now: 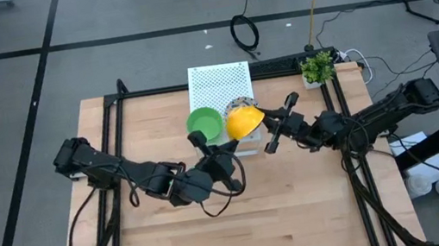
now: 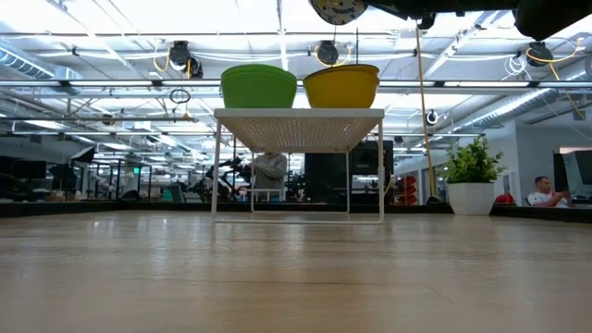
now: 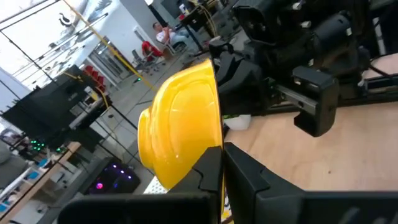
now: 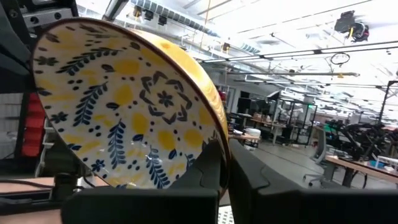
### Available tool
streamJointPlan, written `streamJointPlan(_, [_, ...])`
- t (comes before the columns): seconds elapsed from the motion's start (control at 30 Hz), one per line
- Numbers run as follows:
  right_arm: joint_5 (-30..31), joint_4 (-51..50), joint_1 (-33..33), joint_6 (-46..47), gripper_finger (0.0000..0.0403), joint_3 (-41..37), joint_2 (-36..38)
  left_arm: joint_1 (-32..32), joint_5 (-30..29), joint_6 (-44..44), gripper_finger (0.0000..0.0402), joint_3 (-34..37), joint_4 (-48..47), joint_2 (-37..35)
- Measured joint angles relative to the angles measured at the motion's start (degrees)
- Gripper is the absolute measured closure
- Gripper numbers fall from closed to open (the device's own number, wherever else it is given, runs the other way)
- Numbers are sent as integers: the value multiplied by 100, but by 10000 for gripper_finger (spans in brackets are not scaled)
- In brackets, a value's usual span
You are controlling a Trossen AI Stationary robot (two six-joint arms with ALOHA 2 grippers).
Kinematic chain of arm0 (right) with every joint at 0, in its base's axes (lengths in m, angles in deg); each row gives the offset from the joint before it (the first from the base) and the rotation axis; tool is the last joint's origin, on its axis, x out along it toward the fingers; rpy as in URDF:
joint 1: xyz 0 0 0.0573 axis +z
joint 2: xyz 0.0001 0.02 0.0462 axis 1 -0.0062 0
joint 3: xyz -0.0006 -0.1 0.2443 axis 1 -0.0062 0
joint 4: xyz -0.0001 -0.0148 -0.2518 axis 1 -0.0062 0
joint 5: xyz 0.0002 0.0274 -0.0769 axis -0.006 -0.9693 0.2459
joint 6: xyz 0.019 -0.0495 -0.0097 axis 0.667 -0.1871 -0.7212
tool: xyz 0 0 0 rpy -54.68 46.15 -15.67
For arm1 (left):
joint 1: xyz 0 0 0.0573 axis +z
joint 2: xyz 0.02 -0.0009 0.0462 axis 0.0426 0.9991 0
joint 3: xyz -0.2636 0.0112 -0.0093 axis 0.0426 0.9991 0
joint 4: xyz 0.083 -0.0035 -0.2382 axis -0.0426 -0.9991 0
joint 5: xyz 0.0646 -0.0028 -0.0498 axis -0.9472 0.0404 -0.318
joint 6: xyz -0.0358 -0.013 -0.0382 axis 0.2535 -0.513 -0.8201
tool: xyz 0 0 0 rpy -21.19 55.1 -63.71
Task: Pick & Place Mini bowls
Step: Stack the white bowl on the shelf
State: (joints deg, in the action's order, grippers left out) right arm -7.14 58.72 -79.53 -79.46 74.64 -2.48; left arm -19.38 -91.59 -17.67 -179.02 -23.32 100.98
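One mini bowl (image 1: pixel 244 122), yellow outside and floral inside, hangs tilted on edge between both grippers above the near edge of the white perforated box (image 1: pixel 218 79). My left gripper (image 1: pixel 225 146) comes at it from the near left, and my right gripper (image 1: pixel 270 121) from the right. Both are shut on its rim. The low view shows only its floral inside (image 2: pixel 338 9) at the picture's top. A green mini bowl (image 1: pixel 205 123) and another floral mini bowl (image 1: pixel 239 103) stand by their bases on the box top. The other mini bowls are out of view. My left gripper pinches the bowl's rim (image 3: pixel 219 134) between its two fingers (image 3: pixel 249 171), one on the yellow outer wall, the other on the hidden inner side. The bowl is lifted clear and stands on edge. My right gripper pinches the rim (image 4: pixel 219 134) at another point, one finger (image 4: pixel 205 168) on the floral inner face and one outside. It comes roughly level from the table's right.
A small potted plant (image 1: pixel 317 66) stands at the far right corner beside a power strip (image 1: pixel 280 63). The box stands on thin legs (image 2: pixel 218 166) at the far middle. Bare wood (image 1: pixel 243 224) lies toward the near edge. People (image 2: pixel 548 191) show in the room beyond.
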Motion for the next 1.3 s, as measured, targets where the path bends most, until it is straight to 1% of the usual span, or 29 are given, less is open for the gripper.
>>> streamJointPlan(0.13, [-52,-51,6,-3,402,0,-2,-35,20,-86,383,0,10,0])
streamJointPlan(0.27, [-57,-89,9,-26,402,0,-9,-39,44,-289,354,0,51,0])
streamJointPlan(0.37, [-104,-142,13,-52,402,0,-15,-43,44,-159,311,0,138,0])
streamJointPlan(0.57, [-133,-156,17,-55,403,0,-17,-41,-131,-116,209,0,234,-15])
streamJointPlan(0.63, [-107,-162,17,-48,403,0,-17,-43,-319,47,181,0,386,-17])
streamJointPlan(0.73, [-93,-124,17,-31,403,4,-15,-145,-809,611,148,0,749,-17])
streamJointPlan(0.8, [-94,-133,20,-30,403,7,-13,-229,-982,939,132,0,882,-17])
streamJointPlan(0.87, [-101,-236,20,-68,403,-4,-15,-325,-1133,1068,120,0,931,-42])
streamJointPlan(0.93, [-109,-304,21,-68,403,-8,-33,-441,-1130,1061,114,0,857,-189])
streamJointPlan(1.03, [-84,-240,21,-56,403,-7,-13,-553,-1124,768,115,-7,658,-391])
streamJointPlan(1.1, [-54,-242,20,-52,403,-7,-13,-641,-1027,381,120,-2,264,-551])
streamJointPlan(1.17, [-46,-267,20,-50,403,-7,-13,-696,-723,-157,126,-2,-278,-780])
streamJointPlan(1.23, [-48,-244,20,-44,403,-7,-13,-738,-71,-875,132,-2,-1062,-1078])
streamJointPlan(1.3, [-48,-236,20,-42,403,-7,-13,-712,889,-1559,138,-4,-1860,-1333])
